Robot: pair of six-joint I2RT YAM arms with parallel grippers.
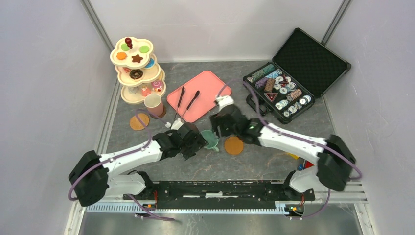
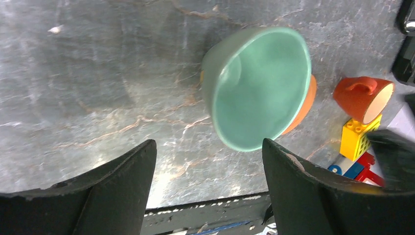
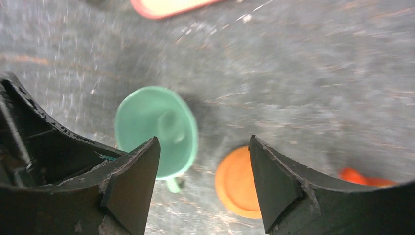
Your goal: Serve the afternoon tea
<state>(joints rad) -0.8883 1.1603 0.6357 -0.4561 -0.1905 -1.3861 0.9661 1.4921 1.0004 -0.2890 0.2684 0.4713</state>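
A teal cup stands on the grey table between my two grippers, and a round brown coaster lies just to its right. My left gripper is open and empty just left of the cup; its wrist view shows the cup ahead of the fingers with the coaster behind it. My right gripper is open and empty above the cup and the coaster. A pink cup, a second coaster and the cream three-tier stand with pastries are at the back left.
A pink tray with two black utensils lies behind the grippers. An open black case of poker chips stands at the back right. An orange cup lies on its side beside a yellow block near the right arm's base.
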